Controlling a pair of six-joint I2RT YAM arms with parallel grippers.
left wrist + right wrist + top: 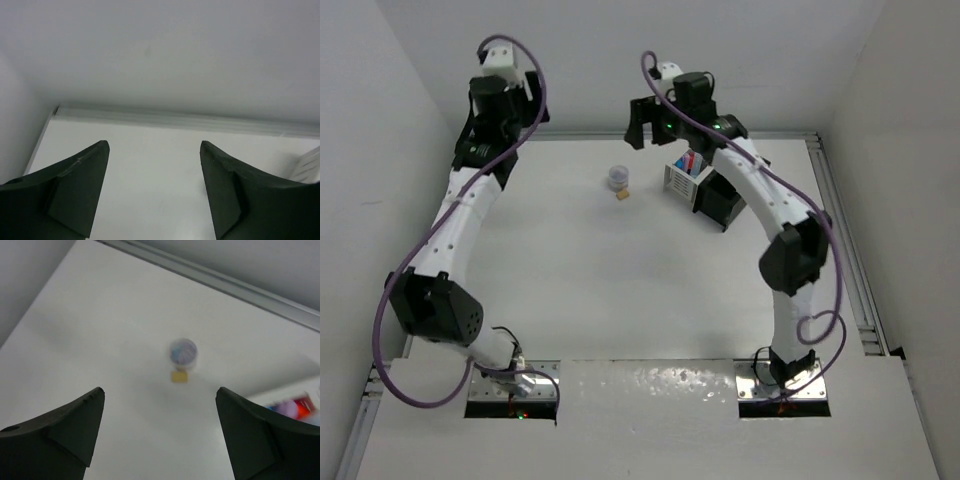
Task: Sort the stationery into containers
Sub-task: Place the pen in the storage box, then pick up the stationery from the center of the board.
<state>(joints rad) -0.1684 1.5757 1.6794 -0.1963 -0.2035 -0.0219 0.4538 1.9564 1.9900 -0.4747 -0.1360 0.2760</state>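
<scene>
A greyish tape roll [618, 177] and a tiny tan eraser [621, 194] lie together on the white table, left of the containers. The white container [682, 180] holds red and blue stationery, and the black container [722, 203] is joined to its right. My right gripper [650, 125] hangs open above the table's back. In its wrist view, the tape roll [183, 352] and eraser [179, 376] lie blurred ahead of the open right gripper [160, 390]. My left gripper [505, 100] is raised at the back left. Its wrist view shows the left gripper [154, 144] open over bare table.
A metal rail [175, 120] runs along the table's back edge under the white wall. Another rail [845, 250] borders the right side. A slotted corner of the white container [307, 165] shows at the right edge of the left wrist view.
</scene>
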